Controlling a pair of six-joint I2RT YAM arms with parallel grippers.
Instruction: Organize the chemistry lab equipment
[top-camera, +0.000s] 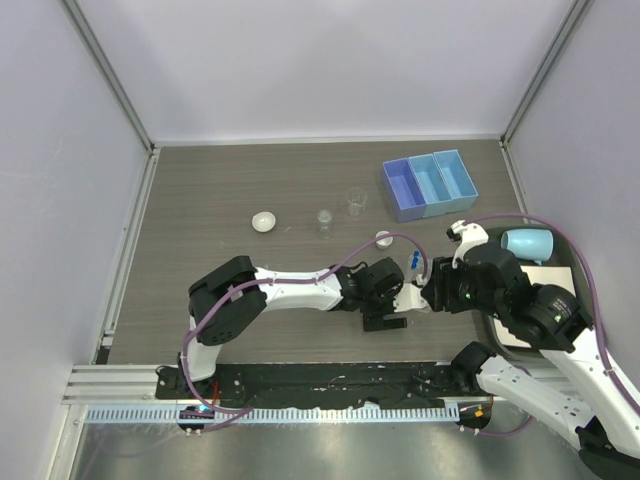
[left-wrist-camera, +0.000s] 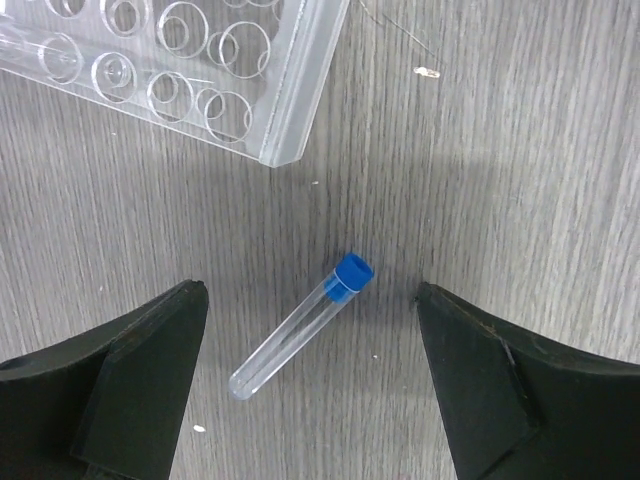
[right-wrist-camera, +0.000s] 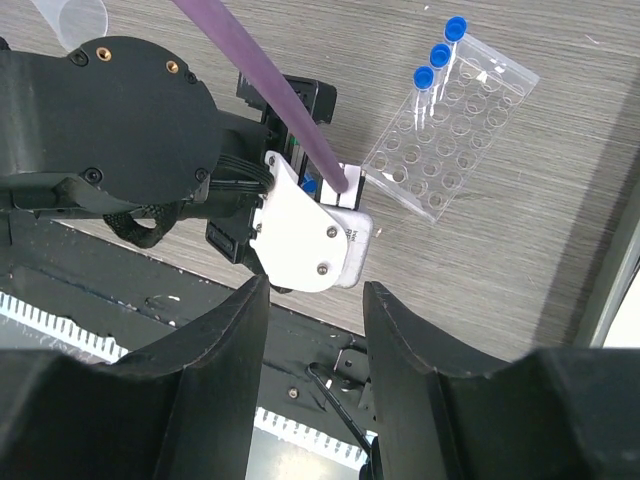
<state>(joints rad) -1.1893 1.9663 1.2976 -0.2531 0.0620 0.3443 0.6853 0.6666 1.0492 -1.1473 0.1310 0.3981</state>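
Observation:
A clear blue-capped tube (left-wrist-camera: 298, 328) lies flat on the table between the fingertips of my open left gripper (left-wrist-camera: 310, 295), touching neither finger. The clear plastic tube rack (left-wrist-camera: 170, 70) sits just beyond it. In the right wrist view the rack (right-wrist-camera: 450, 140) holds three upright blue-capped tubes (right-wrist-camera: 440, 55). My right gripper (right-wrist-camera: 315, 290) is open and holds nothing; it hovers over the left wrist. From above, the left gripper (top-camera: 385, 320) and the right gripper (top-camera: 437, 292) sit close together. Two tiny beakers (top-camera: 357, 200), (top-camera: 324, 220), two white dishes (top-camera: 263, 221), (top-camera: 384, 238) and the blue three-compartment tray (top-camera: 428, 185) lie farther back.
A pale blue mug (top-camera: 527, 243) lies on its side at the right, in a dark tray with a white sheet (top-camera: 552, 277). The left arm (top-camera: 290, 290) stretches across the near middle of the table. Grey walls close in the table on three sides.

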